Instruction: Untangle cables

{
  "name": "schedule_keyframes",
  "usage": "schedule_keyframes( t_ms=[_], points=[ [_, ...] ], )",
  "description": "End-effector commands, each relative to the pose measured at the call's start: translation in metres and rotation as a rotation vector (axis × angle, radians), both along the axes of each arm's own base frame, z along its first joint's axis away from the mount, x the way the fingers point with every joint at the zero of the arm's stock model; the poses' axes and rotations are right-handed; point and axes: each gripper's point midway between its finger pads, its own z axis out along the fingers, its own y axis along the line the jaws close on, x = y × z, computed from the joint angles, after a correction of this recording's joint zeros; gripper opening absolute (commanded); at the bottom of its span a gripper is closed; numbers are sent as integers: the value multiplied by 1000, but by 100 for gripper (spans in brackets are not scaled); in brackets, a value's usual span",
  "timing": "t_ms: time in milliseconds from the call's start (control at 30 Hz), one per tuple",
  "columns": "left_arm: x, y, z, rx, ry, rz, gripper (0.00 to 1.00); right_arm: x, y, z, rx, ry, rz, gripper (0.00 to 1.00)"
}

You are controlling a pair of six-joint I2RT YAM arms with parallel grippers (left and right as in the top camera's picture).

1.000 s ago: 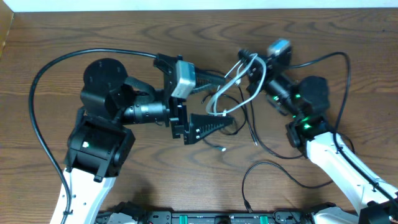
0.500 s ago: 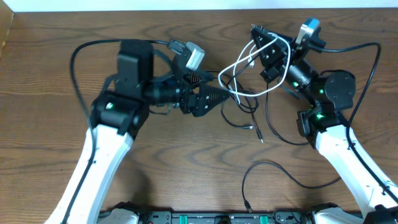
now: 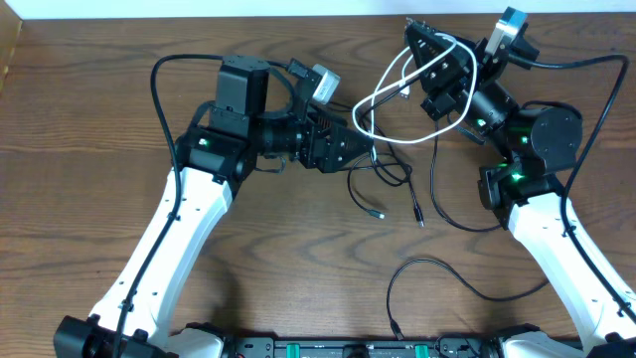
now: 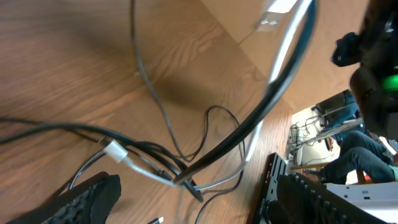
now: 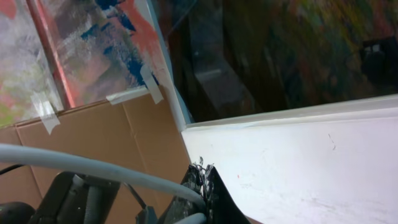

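Right pincer (image 3: 431, 62) clamps the white cable (image 3: 383, 99), looped at 1 o'clock overhead; its wrist view shows the pinch. Left pincer (image 4: 193, 186) gapes high above black cords (image 3: 384, 175) on the desk (image 3: 298, 268), fingers (image 4: 93, 196) partly cropped.

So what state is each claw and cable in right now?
left claw: open above the cables.
right claw: shut on the white cable.
white cable: lifted in a loop.
black cables: tangled, ends lying on the table.
lone black cable: lying loose, apart.
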Motion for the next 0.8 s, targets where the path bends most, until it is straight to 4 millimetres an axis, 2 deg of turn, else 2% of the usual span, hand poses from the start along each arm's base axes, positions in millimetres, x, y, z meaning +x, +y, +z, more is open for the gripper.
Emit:
schedule_keyframes(
  t_ms=[0, 100, 200, 300, 333, 400, 500, 767],
  points=[
    [0, -8, 12, -17, -45, -16, 86, -8, -4, 21, 31, -29, 8, 1],
    [4, -11, 17, -23, -87, -15, 86, -8, -3, 21, 45, -11, 20, 1],
    [25, -1, 6, 62, -118, 108, 86, -9, -3, 20, 52, 1, 33, 1],
    [59, 31, -17, 236, -126, 352, 86, -10, -2, 20, 55, 8, 46, 1],
    [70, 47, -26, 296, -97, 470, 86, -10, -2, 20, 57, 12, 49, 1],
    [82, 75, -41, 387, -46, 648, 86, -11, -1, 20, 55, 9, 54, 1],
    [87, 117, -62, 548, 0, 859, 86, -12, -1, 20, 53, 8, 57, 1],
    [86, 144, -72, 600, 51, 919, 86, -12, -2, 23, 60, -4, 50, 1]
  ],
)
